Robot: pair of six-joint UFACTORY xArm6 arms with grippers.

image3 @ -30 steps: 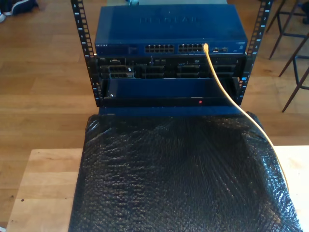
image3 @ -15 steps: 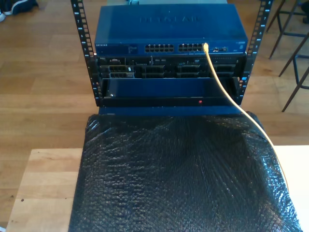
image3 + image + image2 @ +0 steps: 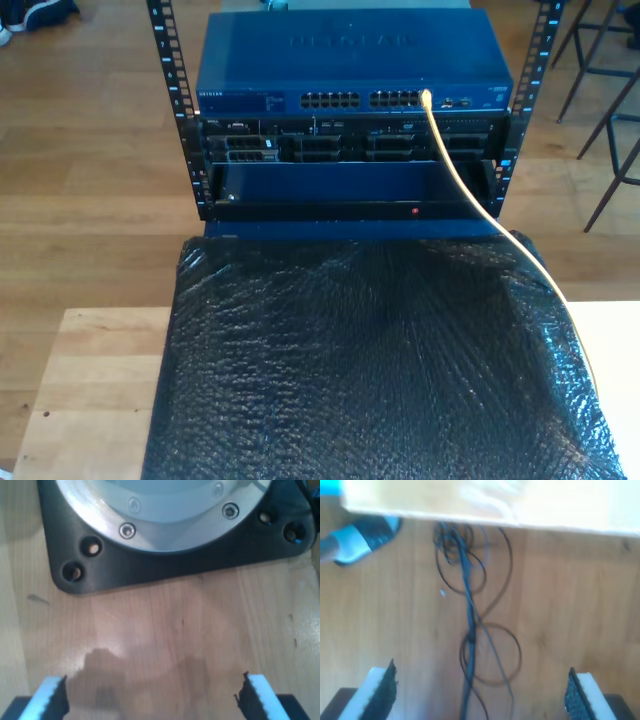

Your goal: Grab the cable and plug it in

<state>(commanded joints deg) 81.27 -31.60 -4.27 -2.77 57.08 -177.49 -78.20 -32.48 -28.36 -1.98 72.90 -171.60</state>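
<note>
While plugged, cable [image 3: 470,190] beyond either gripper.

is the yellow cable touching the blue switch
Touching. The exterior view shows the cable ending in a front port of the switch.

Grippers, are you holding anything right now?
No. My first gripper and my second gripper are both open and hold nothing. The cable already sits in the switch.

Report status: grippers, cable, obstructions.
My first gripper open, empty. My second gripper open, empty. Cable already plugged into the switch. Nothing blocking it.
</note>
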